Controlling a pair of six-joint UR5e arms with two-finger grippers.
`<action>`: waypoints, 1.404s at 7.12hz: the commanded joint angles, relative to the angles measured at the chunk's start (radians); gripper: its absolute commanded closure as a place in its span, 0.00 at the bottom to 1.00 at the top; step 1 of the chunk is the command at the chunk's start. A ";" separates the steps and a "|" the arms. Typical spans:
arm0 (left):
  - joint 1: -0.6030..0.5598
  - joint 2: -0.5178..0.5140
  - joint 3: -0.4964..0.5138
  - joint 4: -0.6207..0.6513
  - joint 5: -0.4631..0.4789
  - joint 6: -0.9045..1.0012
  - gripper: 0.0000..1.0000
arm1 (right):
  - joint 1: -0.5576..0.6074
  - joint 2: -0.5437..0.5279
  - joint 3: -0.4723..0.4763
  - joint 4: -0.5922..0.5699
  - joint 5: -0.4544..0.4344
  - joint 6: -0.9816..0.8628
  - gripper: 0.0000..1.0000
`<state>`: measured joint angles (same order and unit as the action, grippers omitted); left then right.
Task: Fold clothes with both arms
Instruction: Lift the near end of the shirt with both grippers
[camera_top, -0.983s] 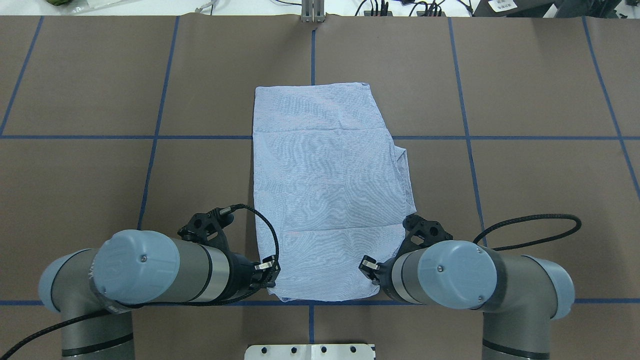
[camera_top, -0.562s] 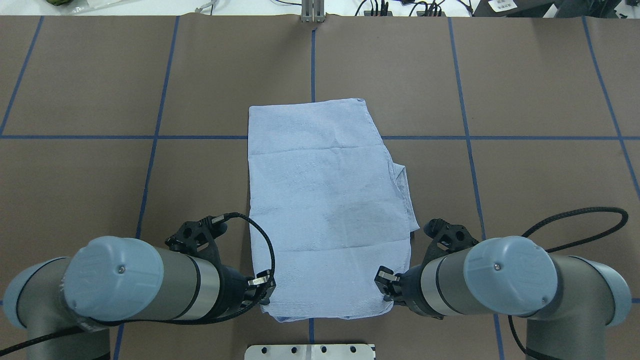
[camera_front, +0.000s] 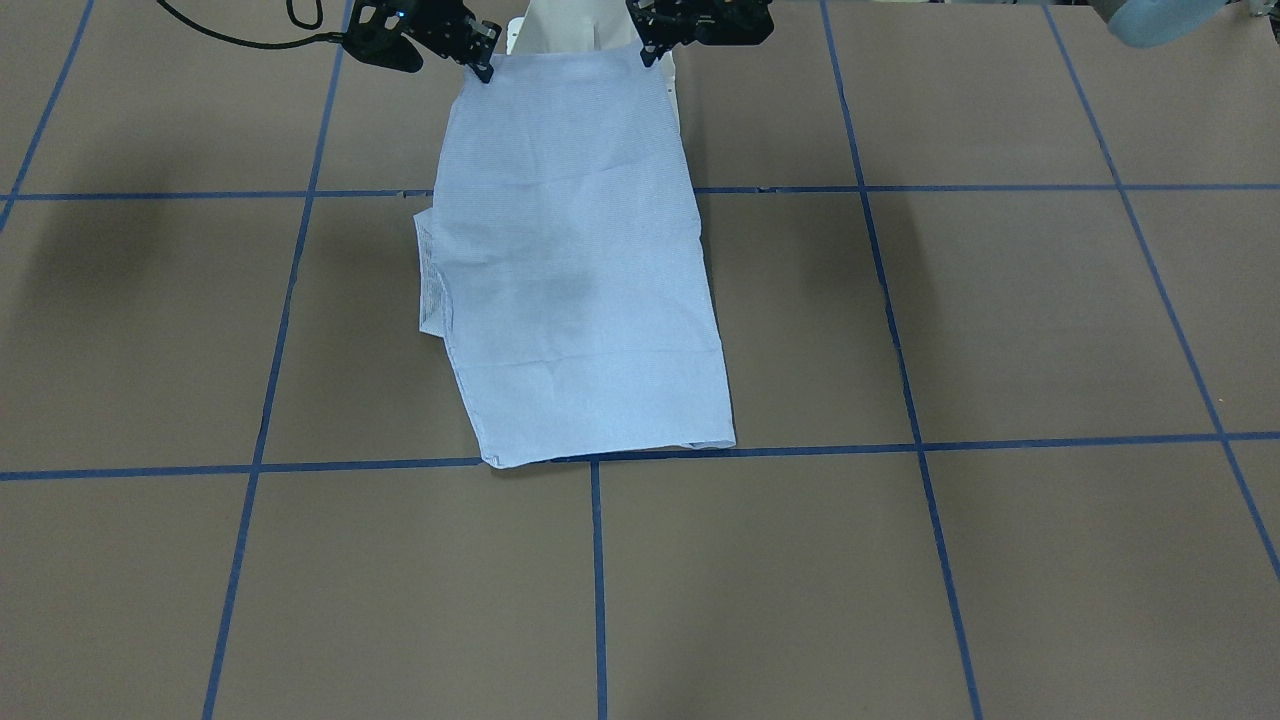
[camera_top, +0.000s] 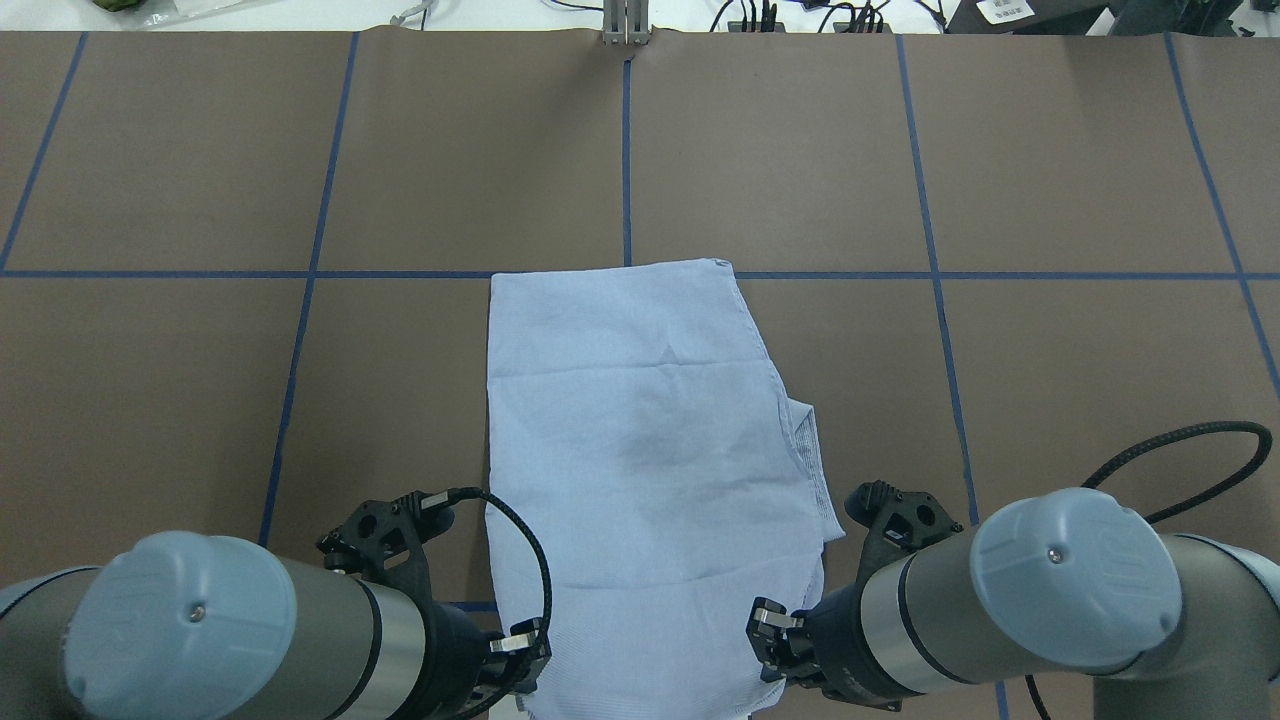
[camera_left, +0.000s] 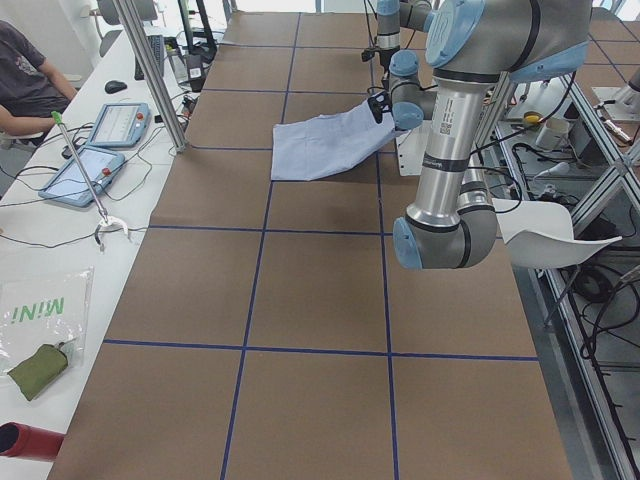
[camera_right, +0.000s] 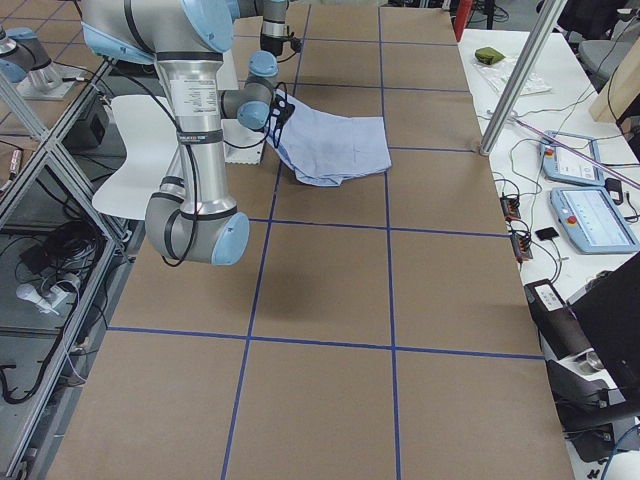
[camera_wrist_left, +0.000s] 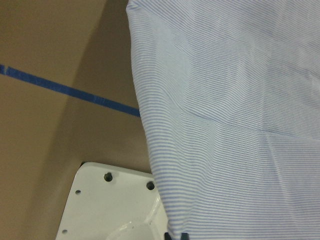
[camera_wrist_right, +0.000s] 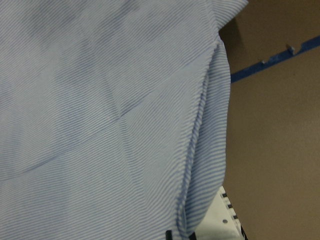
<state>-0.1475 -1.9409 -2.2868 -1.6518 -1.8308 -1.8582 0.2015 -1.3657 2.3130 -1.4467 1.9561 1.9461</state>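
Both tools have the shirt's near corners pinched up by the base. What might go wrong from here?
The left tool and right tool grip only the near corners of the shirt; either may slip and skew the fold.
A loose flap sticks out on the shirt's right side and may spill open when dragged.
The raised near edge sits over the white base plate and might snag there.

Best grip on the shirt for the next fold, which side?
On the shirt, the two robot-side corners, each from its outer side: it lies as a long rectangle, so corner pinches keep that edge taut. The left gripper and right gripper are shut there.
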 joint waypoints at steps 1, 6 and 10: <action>0.026 -0.003 -0.078 0.091 -0.062 -0.001 1.00 | -0.002 -0.001 0.054 -0.001 0.087 0.001 1.00; -0.013 -0.012 -0.053 0.109 -0.070 0.020 1.00 | 0.117 0.010 -0.007 -0.003 0.106 -0.004 1.00; -0.245 -0.056 0.039 0.104 -0.140 0.166 1.00 | 0.237 0.078 -0.095 -0.004 0.104 -0.027 1.00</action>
<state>-0.3255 -1.9749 -2.2975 -1.5458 -1.9449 -1.7454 0.3899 -1.3179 2.2447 -1.4489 2.0602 1.9311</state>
